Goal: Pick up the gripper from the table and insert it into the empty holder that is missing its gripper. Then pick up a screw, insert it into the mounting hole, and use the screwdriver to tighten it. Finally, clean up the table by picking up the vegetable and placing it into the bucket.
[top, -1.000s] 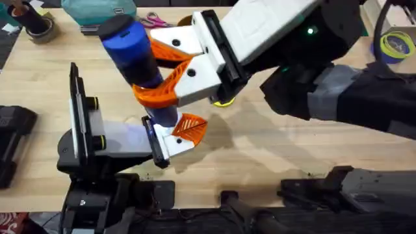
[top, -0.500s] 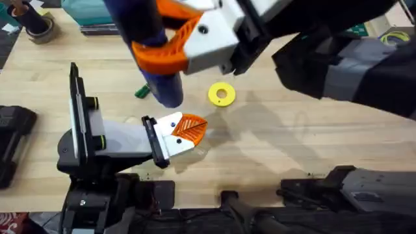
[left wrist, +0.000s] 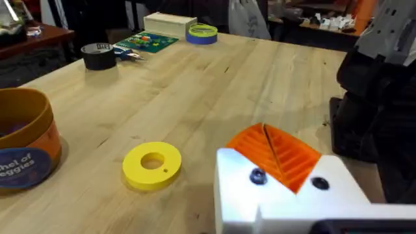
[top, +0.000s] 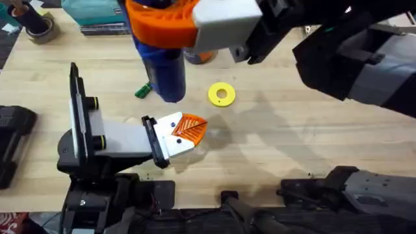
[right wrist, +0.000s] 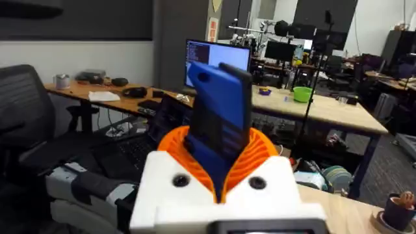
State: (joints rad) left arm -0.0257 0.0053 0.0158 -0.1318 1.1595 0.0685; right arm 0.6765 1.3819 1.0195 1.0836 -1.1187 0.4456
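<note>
overhead: right gripper (top: 170,23) clamps blue screwdriver (top: 162,71) upright, above tabletop's far edge; left gripper (top: 185,130) closed.

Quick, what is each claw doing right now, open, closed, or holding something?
Left claw: closed; holding nothing visible.
Right claw: closed on the bright blue pen-shaped screwdriver.
</note>
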